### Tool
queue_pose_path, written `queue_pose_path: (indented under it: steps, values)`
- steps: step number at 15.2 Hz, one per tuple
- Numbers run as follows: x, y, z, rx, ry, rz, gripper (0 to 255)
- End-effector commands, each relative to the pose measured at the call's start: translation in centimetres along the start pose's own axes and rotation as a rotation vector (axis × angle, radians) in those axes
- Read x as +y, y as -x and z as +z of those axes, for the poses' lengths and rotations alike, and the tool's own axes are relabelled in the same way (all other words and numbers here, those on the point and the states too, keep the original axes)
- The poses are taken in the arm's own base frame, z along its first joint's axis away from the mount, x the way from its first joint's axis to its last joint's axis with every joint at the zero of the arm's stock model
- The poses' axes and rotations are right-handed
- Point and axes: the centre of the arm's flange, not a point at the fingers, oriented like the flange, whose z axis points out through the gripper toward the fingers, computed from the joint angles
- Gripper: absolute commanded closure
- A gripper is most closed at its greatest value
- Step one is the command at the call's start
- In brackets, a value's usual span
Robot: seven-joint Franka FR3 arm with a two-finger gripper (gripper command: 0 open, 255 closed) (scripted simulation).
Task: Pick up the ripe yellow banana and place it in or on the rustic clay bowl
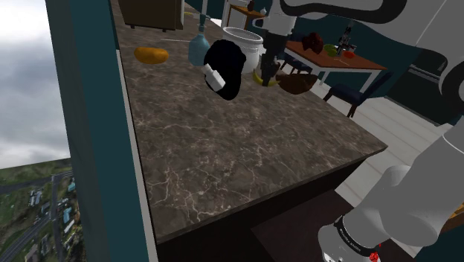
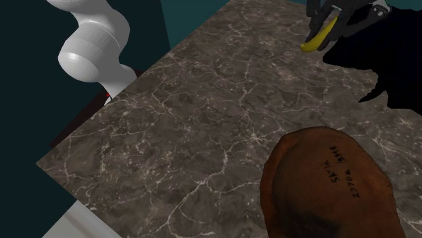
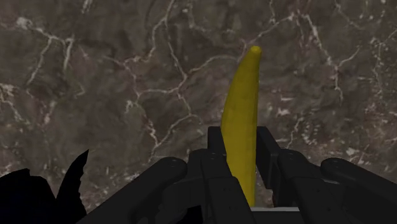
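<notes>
the tool is pinching the yellow banana clear above the marble desk, so the carry is looking underway, calling next for a swing over the brown bowl.

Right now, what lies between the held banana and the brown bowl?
Bare marbled countertop separates banana from bowl, seen in the second exterior view.

The curved yellow banana has one end hidden inside the black hand. Far from the hand, the brown round bowl is cut off by the second exterior view's lower edge.
</notes>
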Motion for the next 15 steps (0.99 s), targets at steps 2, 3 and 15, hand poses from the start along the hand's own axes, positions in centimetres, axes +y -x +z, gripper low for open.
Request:
queue_pose_path:
  steps: [2,3,15]
  values:
    - [-0.1,0.2,-1.6,0.0,0.0,0.0,255]
    - [-0.2,0.2,-2.1,0.0,0.0,0.0,255]
    - [0.1,1.5,-7.5,0.0,0.0,0.0,255]
